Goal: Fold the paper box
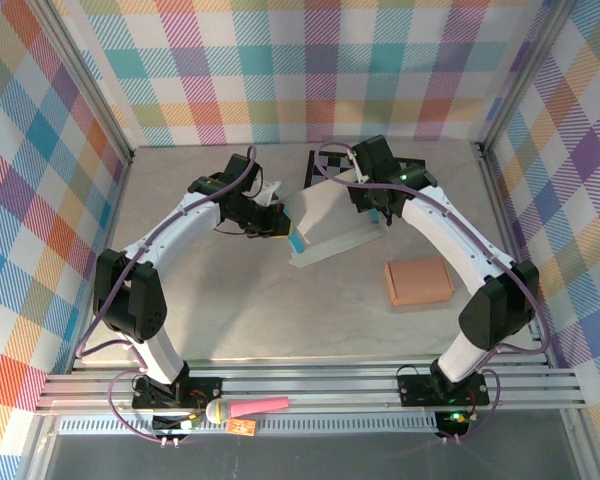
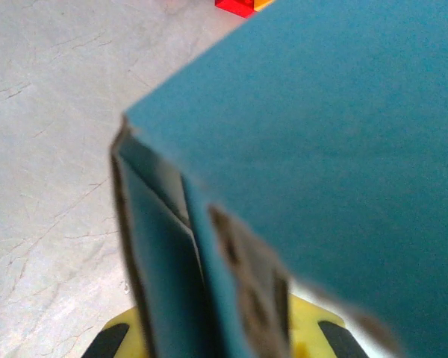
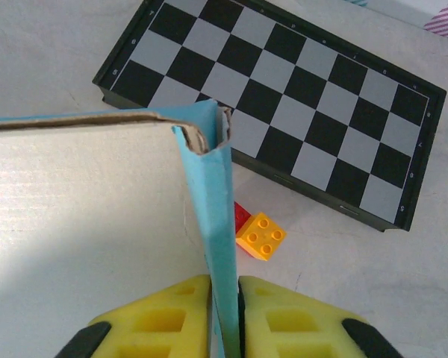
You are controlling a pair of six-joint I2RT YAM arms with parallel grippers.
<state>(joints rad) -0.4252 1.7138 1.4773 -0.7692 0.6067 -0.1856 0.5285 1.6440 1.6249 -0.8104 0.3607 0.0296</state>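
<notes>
The paper box (image 1: 325,225) is held up in the air above the middle of the counter (image 1: 230,320), half-formed, its pale inner face showing upward and its teal outer skin showing along the edges. The left hand (image 1: 270,215) is clamping the box's left end, where a teal flap is standing up between its yellow pads (image 2: 127,339) in the wrist view. The right hand (image 3: 225,321) is pinching the upright teal side wall at the opposite end, pads still closing on both faces of it. Just beyond that wall an orange building brick (image 3: 261,235) and a red brick (image 3: 241,216) are lying beside a chessboard (image 3: 284,97), and a tan cardboard box (image 1: 418,281) is resting well apart toward the right. To my eye the arms are working on raising and creasing the side walls, with the corners not yet locked. The next move is probably calling for one hand to steady the box while the other is tucking a flap inward without crushing the thin card.
</notes>
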